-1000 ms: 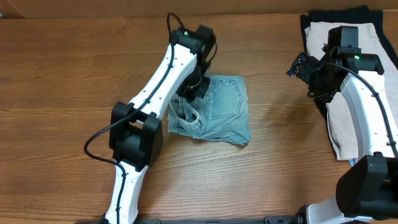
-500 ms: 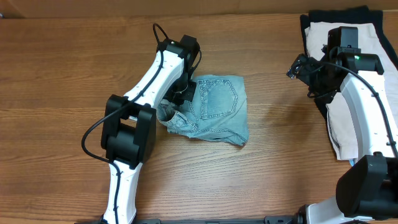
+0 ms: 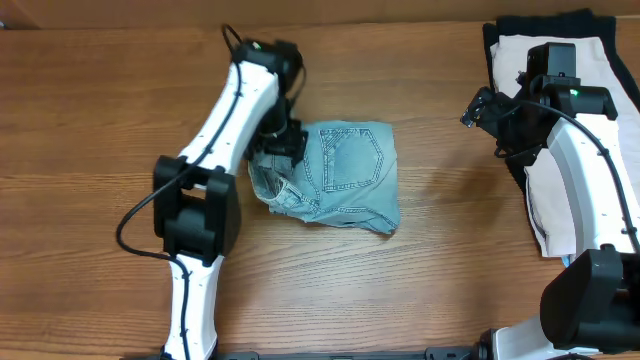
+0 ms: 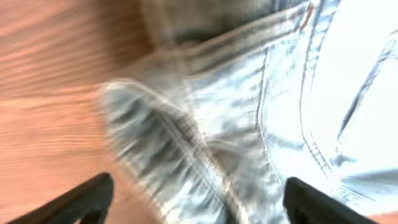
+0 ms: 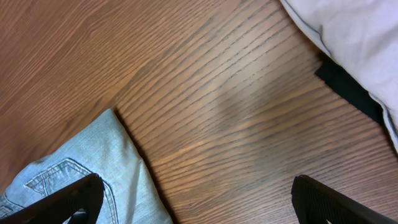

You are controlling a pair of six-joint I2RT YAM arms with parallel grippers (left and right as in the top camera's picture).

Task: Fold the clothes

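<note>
The wooden desk [image 3: 100, 100] is smooth and bare-grained, so I judge that cloth will slide on it rather than crease, and any fold needs one edge pinned while the other is carried over. Behind and beside the right tool [image 5: 199, 199] lies a pile of waiting clothes, a soft white garment [image 3: 548, 205] on a black one [image 3: 500, 40]; that tool hangs with its fingers spread wide over bare wood, gripping nothing, the shorts' corner down to its left. The pale denim shorts [image 3: 345, 175] lie directly under and just to the right of the left tool [image 4: 202, 199], already gathered into a rough square but bunched on the near side. That tool's fingers are also spread wide, straddling the rumpled edge without pinching it. The step in hand looks like tidying that lumpy side, and doing it well calls for closing on the thick hem, lifting only slightly and laying it flat over the square, since stiff denim springs back. The back pocket [image 3: 352, 160] faces up with doubled stitching, and the frayed hem [image 3: 265, 190] curls in heavy ridges, blurred in the wrist view.
</note>
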